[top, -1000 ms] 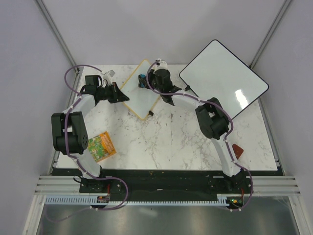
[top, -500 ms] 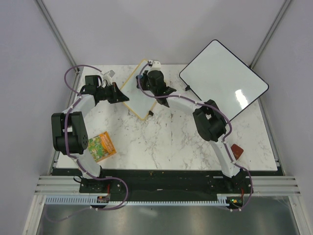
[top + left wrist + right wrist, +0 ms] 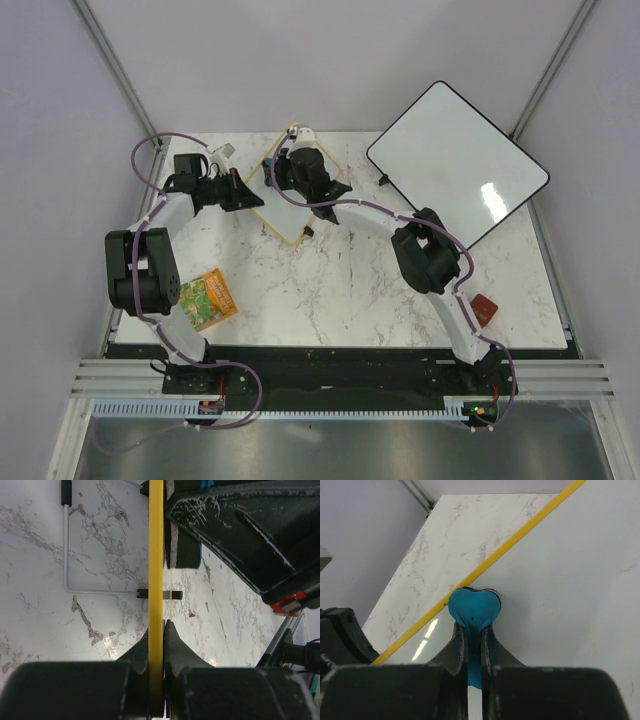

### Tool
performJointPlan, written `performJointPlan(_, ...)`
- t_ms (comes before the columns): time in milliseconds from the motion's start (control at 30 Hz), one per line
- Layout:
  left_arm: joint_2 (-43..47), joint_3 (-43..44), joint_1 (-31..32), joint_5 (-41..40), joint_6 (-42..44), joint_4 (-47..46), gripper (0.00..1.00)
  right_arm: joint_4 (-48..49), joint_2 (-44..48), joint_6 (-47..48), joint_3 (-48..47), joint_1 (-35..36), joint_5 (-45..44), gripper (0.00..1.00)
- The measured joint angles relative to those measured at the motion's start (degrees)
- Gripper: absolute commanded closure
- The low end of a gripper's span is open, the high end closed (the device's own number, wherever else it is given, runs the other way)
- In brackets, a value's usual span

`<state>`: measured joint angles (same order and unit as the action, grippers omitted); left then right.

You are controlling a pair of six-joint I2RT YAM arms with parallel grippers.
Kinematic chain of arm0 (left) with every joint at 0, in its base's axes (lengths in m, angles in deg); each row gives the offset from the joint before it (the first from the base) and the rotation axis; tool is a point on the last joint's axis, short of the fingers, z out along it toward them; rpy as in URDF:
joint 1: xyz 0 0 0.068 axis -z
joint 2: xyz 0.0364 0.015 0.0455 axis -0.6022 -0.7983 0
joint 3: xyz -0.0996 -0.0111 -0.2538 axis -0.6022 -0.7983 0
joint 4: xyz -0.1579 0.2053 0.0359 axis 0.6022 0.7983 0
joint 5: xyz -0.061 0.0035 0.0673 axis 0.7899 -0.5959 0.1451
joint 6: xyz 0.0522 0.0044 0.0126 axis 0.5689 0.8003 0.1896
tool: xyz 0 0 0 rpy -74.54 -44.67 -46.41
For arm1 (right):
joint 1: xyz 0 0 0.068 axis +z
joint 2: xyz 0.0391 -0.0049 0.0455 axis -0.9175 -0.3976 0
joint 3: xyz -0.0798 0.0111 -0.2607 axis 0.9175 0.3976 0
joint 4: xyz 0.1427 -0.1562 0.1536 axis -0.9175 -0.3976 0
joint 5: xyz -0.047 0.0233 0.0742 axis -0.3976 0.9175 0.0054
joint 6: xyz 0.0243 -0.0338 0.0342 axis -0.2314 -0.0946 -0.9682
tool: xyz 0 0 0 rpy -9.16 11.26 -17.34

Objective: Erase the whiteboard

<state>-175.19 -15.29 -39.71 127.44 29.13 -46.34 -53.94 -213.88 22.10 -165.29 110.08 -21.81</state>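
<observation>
Whiteboard point(image 3: 570, 580) in left jaws, blue eraser point(image 3: 474, 607) in right jaws

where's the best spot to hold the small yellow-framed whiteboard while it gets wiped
Its thin yellow frame edge, from the left side, where the left pincer is clamped. The edge is slim enough to fit between the jaws, and that side leaves the whiteboard face free for the blue eraser.

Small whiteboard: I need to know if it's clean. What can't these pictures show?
Top view: right gripper covers part of the whiteboard; marks too small to tell.
Left wrist view: whiteboard edge-on, face hidden.
Right wrist view: blue eraser hides the patch beneath; picture edges crop the rest.
</observation>
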Motion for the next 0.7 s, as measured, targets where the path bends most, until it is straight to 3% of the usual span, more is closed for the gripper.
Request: performJointPlan(700, 0.00, 0.00, -0.15, -0.04, 0.00, 0.00, 0.98, -0.57, 0.26, -2.67, -1.68, 4.44, -2.62, 1.00)
